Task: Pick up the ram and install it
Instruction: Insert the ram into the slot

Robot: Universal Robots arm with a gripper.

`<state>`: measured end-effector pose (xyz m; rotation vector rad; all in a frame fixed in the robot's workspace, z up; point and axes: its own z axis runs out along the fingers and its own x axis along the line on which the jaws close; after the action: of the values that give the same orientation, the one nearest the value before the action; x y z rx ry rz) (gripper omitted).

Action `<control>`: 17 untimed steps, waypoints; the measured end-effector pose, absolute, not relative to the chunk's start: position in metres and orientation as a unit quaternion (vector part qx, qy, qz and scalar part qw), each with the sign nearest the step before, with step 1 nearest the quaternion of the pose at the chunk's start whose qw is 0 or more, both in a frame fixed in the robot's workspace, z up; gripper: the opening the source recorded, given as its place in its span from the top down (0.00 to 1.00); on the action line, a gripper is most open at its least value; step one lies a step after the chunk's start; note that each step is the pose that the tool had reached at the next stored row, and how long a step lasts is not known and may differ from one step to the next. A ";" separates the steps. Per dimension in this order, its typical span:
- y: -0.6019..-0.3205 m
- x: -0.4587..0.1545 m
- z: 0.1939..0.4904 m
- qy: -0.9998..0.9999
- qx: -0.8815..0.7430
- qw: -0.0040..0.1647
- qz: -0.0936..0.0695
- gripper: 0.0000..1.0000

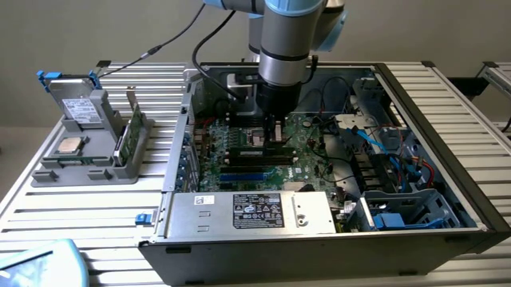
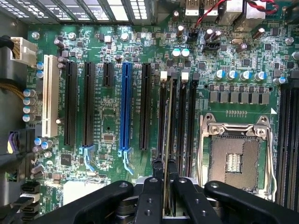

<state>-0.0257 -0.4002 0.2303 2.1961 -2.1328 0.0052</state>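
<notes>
One ram stick is picked up but, by my reckoning, not yet seated.
The tool (image 2: 165, 169) pinches the ram (image 2: 168, 116) edge-on, lined up over a memory slot (image 2: 184, 121) just beside the empty processor socket (image 2: 233, 161); pressing it home looks undone.

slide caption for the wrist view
The gripper shut on the ram, edge-on and lined up with the memory slots beside the empty processor socket.
</notes>
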 end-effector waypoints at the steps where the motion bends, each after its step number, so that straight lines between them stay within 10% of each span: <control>1: -0.400 -0.026 0.230 -0.696 0.717 0.040 0.002 0.86; 17: -0.400 -0.026 0.227 -0.695 0.717 0.045 0.007 0.86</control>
<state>-0.0263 -0.4004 0.2268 2.1900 -2.1239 0.0212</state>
